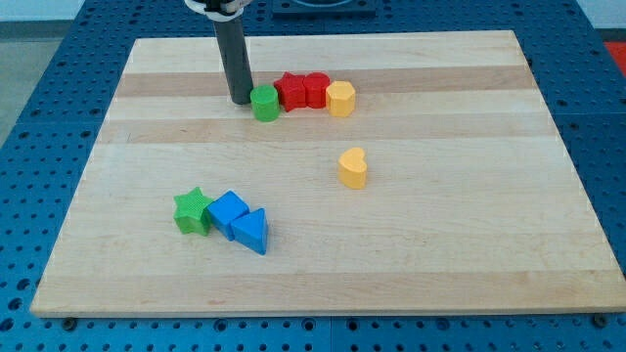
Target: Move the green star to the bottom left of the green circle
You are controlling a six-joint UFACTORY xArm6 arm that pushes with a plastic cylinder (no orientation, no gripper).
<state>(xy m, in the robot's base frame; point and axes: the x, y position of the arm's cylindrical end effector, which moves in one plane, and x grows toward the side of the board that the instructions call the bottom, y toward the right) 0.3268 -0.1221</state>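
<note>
Green star (193,210), a small rigid block that looks like plastic, lies in the lower left of the pale wooden board (460,254), its right side touching a blue block (227,211) of uncertain outline, which in turn touches a blue triangular block (251,232). The green circle (265,103), a short cylinder, stands well apart near the view's top, at the left end of a row with two red blocks (302,91) and a yellow hexagon-like block (340,99); a yellow heart-shaped block (353,167) stands alone nearer the centre.

There is no gripper and so nothing to spread or pinch: the arm ends in a dark rod, and my tip (241,101) rests on the board just left of the green circle, touching or nearly touching it, and far from the star.

Handling, judged: the star appears light, stiff and free to slide, but its points probably let it spin under an off-centre push. Contact is best taken on its lower left flank, in a notch between points, so that the push runs up and rightward and away from the blue neighbours.

Hard to make out: the exact shapes of the two red blocks, which merge together; whether the tip actually touches the circle; the rod's upper part, cut off at the view's top.
</note>
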